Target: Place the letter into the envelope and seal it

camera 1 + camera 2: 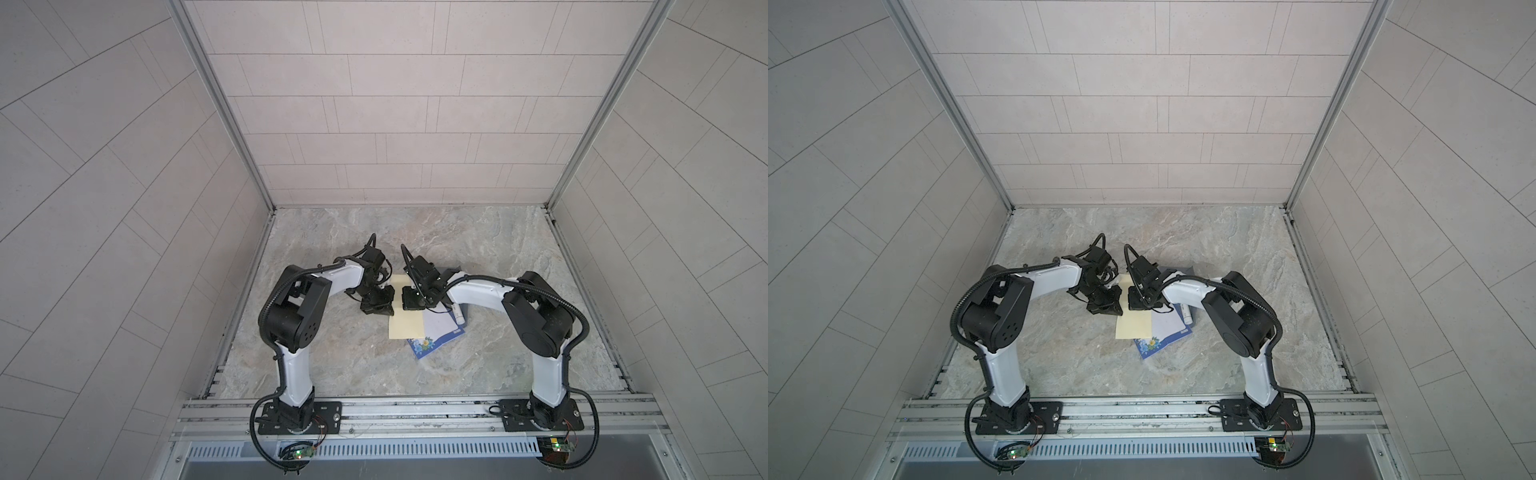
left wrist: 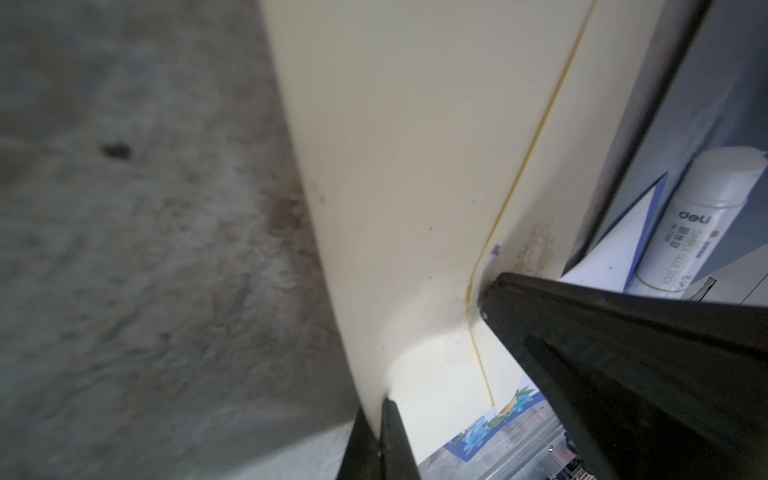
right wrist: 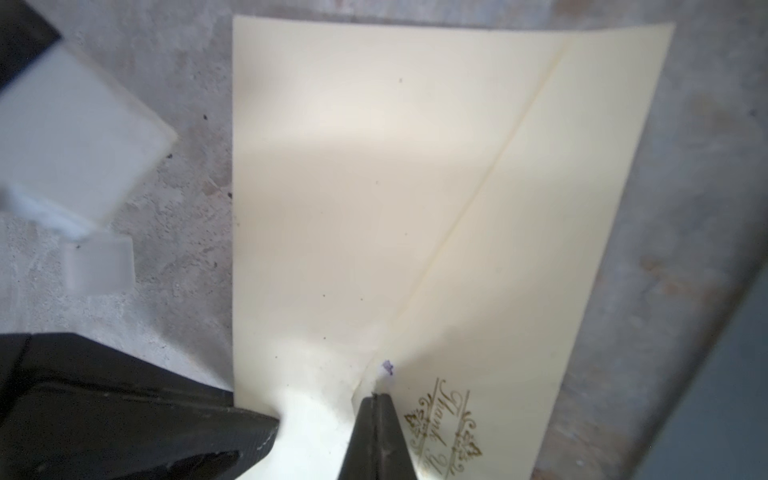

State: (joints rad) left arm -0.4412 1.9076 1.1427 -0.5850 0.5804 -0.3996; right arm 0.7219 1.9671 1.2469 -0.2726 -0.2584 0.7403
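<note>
Right wrist view brings it close. The right hand [image 3: 374, 401] is closed tight on the cream envelope [image 3: 374, 187], its tips nipping the very point of the flap [image 3: 540, 270], next to a small purple smear. The left hand [image 2: 385, 409] is closed too, pinching an edge of the envelope close by, and the paper bulges up between the two.

In both top views the envelope lies on the marbled worktop [image 1: 478, 249] between the hands. Its right side rests over the letter [image 1: 438, 332], a white sheet with a blue flowered border, which is not yet inside. A white glue stick [image 2: 685, 232] lies on the letter, just beside the envelope.

From where I stand, the flap is the worry. Two tight pinches so near each other on thin paper could crease or tear it if the hands pull apart unevenly. If that purple smear is glue, the point may be stuck down and could rip rather than lift.

The hands are also close enough to knock together. Both are busy with the envelope, so neither is free for the letter. Dragging the envelope could pull the letter along beneath it, and moving the letter would likely set the round glue stick rolling away.
</note>
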